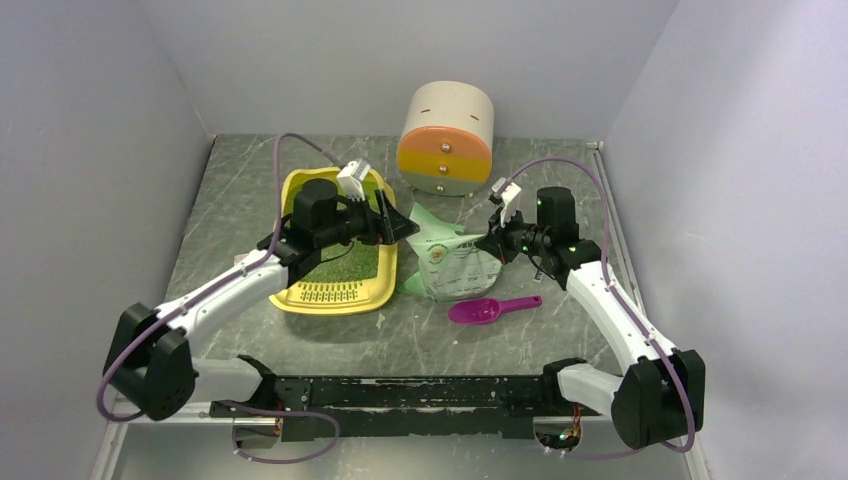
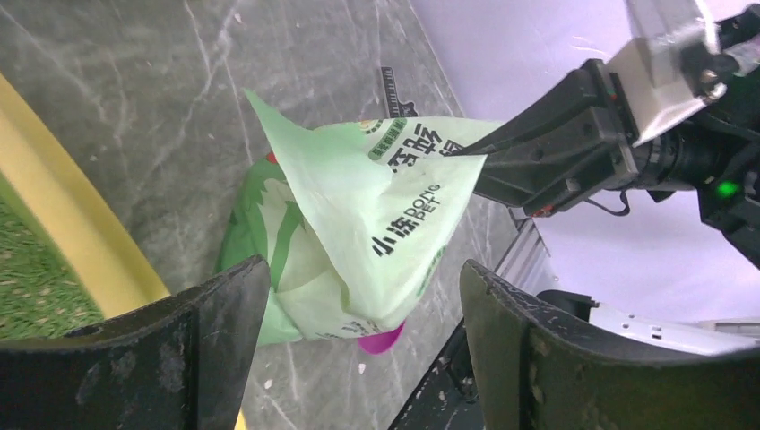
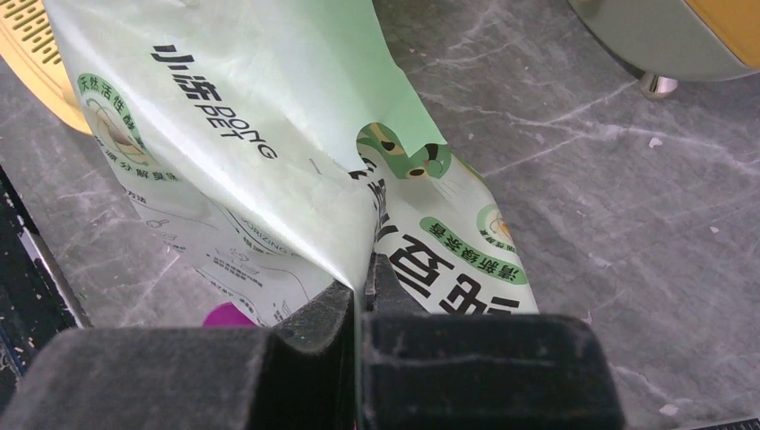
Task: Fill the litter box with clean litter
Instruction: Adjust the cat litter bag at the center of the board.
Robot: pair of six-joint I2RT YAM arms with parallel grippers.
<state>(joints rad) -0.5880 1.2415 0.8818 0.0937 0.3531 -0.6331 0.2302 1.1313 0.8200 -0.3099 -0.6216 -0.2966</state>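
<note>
1. The litter box (image 1: 330, 302) sits on the table (image 1: 240, 200) in front of the left arm, with its slotted end nearest the arm bases. Green-grey litter (image 1: 352, 264) already covers part of its floor, and the left wrist view shows a patch of it (image 2: 36, 287) inside the yellow rim (image 2: 76, 228). The fill looks started but, by the look of it, thin.
2. The left claw (image 1: 396, 222) hangs over the right edge of the box. Its jaws are spread wide and hold nothing. In its own camera (image 2: 363, 273) the bag shows between and beyond the two fingers, with no contact visible. It seems placed there to take a second hold on the bag.
3. The pale green printed bag (image 1: 450, 262) stands just to the right of the box, between the two arms, with one loose corner pointing toward the box. More litter presumably sits inside, though none shows.
4. The right claw (image 1: 494, 240) is clamped fully together on a fold of the bag's film (image 3: 269, 125), seen pinched between its fingers (image 3: 363, 291). That pinch pulls the top of the bag taut and holds it up, likely so it can be steadied, opened or tipped toward the box.
5. A magenta scoop (image 1: 492, 310) lies on the table just in front of the bag, gripped by neither claw.
6. A round drawer cabinet (image 1: 447, 140) stands at the back, apart from the work.
</note>
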